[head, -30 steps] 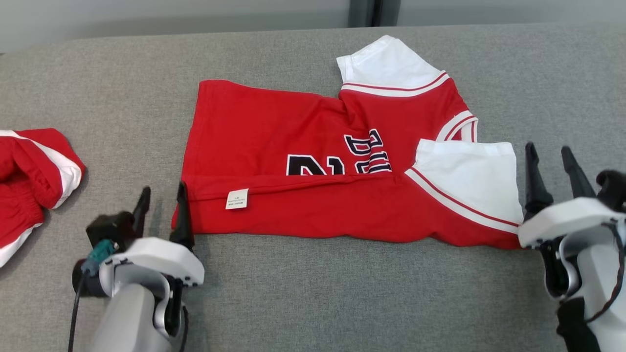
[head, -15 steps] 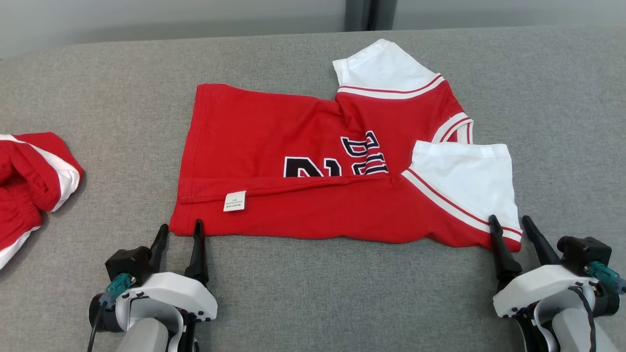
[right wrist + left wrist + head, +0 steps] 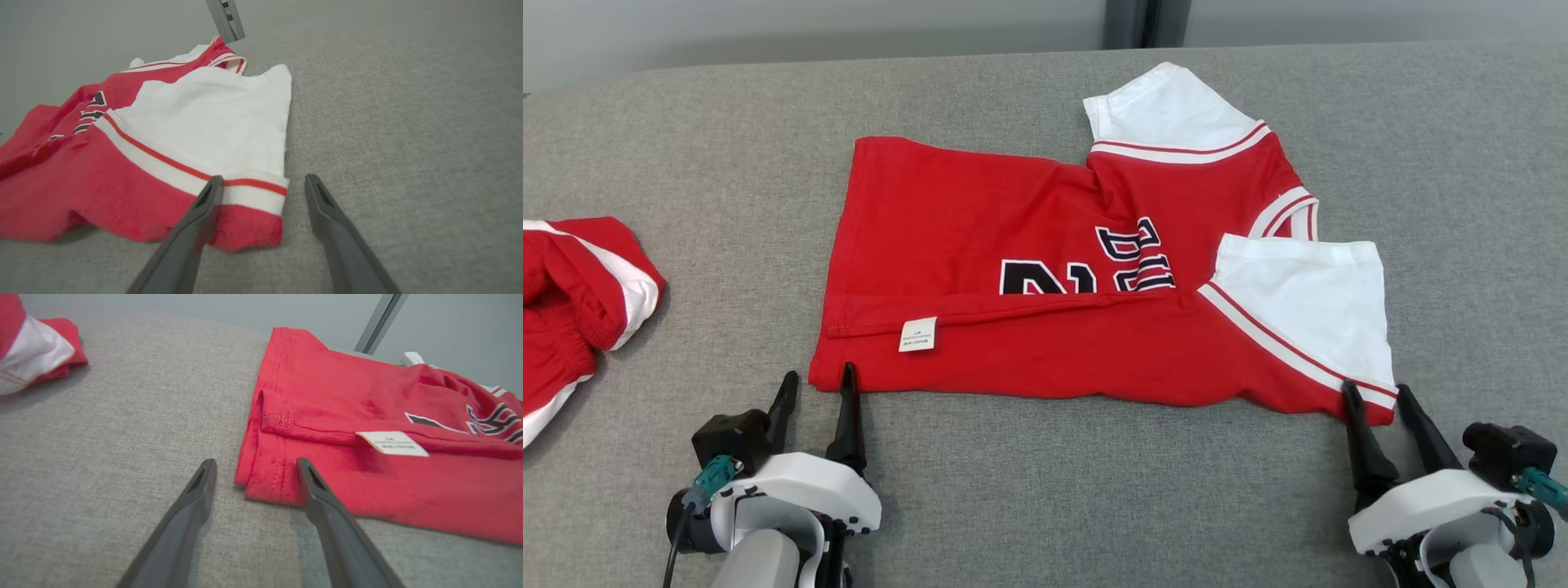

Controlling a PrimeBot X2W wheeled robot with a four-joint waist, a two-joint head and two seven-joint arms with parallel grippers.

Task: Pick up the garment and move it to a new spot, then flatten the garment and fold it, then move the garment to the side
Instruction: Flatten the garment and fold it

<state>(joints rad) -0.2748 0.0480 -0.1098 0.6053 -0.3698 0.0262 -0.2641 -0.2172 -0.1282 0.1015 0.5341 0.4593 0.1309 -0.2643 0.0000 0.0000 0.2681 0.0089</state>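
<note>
The garment (image 3: 1045, 269) is a red jersey with white sleeves and dark lettering, lying flat on the grey surface with its near long edge folded over and a white label (image 3: 918, 334) showing. My left gripper (image 3: 818, 383) stands open at the jersey's near left corner (image 3: 261, 486), one finger on each side of that corner. My right gripper (image 3: 1376, 394) is open too, straddling the near right corner (image 3: 253, 220) below the white sleeve (image 3: 212, 118). Nothing is held between either pair of fingers.
A second red and white garment (image 3: 572, 294) lies bunched at the left edge of the grey surface (image 3: 1094, 490). A grey wall with a dark vertical post (image 3: 1147, 23) runs behind the surface's far edge.
Both grippers have drawn back towards me from beside the jersey and now sit at its near corners. The jersey has not moved.
</note>
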